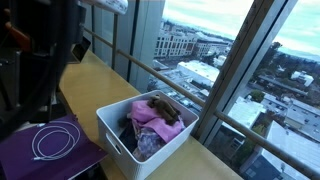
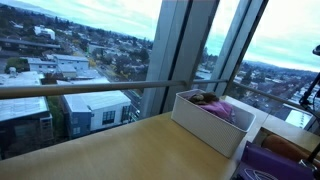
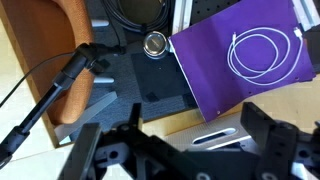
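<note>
In the wrist view my gripper is open and empty, with its two black fingers spread wide at the bottom of the frame. It hangs above the edge of a wooden table and the slotted side of the white bin. Nearest to it is a purple sheet with a coiled white cable lying on it. The sheet and cable also show in an exterior view. A white bin full of pink and dark clothes stands on the table next to the sheet; it also shows in an exterior view.
A dark arm and stand rise at the left of the table. Tall windows with a railing run along the table's far edge. Below the gripper are a black mat, black cables, a small silver disc and a brown chair part.
</note>
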`<state>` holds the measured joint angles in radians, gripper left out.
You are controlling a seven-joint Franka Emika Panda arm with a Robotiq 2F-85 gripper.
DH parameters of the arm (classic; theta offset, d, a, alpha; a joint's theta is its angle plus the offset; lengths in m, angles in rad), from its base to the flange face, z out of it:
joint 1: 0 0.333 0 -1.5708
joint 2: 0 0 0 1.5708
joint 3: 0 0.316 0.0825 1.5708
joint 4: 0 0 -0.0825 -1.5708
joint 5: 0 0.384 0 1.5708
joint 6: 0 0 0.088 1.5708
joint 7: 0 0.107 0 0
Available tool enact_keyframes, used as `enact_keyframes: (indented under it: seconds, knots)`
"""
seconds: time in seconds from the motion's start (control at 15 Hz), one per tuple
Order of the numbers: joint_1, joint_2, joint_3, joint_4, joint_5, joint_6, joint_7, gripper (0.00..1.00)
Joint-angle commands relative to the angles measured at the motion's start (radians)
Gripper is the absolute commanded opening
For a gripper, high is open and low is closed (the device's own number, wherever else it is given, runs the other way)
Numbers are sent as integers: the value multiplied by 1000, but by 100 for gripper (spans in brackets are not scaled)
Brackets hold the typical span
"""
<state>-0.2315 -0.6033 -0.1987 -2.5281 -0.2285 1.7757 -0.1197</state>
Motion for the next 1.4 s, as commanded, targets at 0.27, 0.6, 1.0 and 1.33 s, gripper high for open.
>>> enact_keyframes:
  seconds: [0.27,0.6,1.0,1.33]
  knots:
    - [6,0,-5,2,-3,-2,3,100]
    - [56,57,11,61,57,36,6,100]
    - [188,273,57,268,242,266,0,100]
    - [223,531,103,459,271,495,-5,100]
